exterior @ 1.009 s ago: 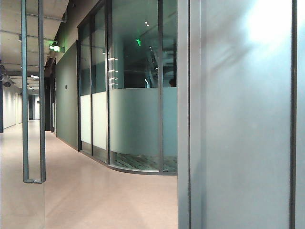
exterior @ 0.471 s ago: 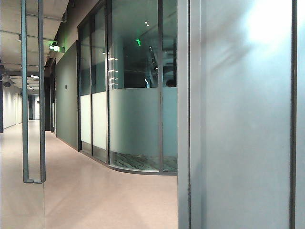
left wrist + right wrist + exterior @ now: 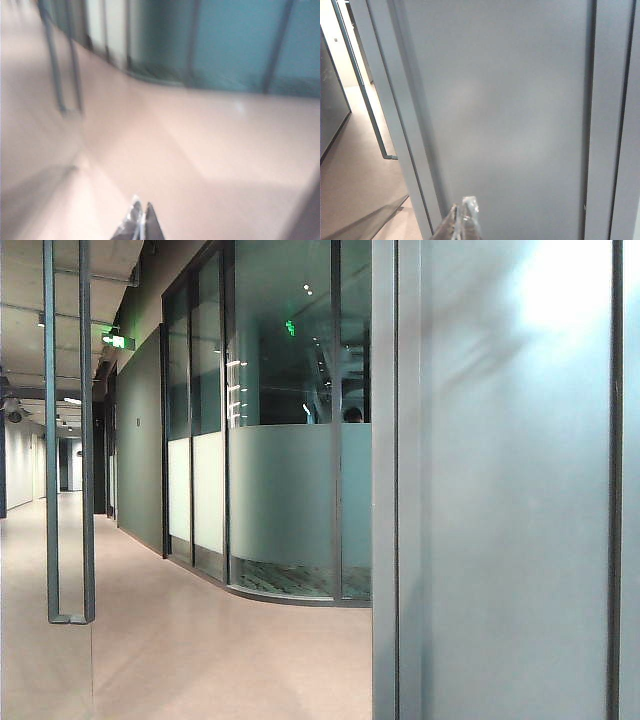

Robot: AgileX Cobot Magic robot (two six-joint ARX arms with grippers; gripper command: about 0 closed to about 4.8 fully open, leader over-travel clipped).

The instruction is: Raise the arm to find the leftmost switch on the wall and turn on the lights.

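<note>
Since the earlier frames the dark head (image 3: 352, 414) behind the curved glass wall (image 3: 285, 505) shifts slightly leftward; the corridor floor (image 3: 200, 650) and the door handle (image 3: 70, 440) are unchanged. Left pincer (image 3: 140, 219): fingertips pressed together, closed on nothing, hanging over the pale floor (image 3: 190, 160) in a blurred view. Right pincer (image 3: 463, 215): tips likewise together, closed and empty, facing a frosted grey panel (image 3: 510, 115) at close range. The wall switch appears in no view; neither arm shows in the exterior view.
</note>
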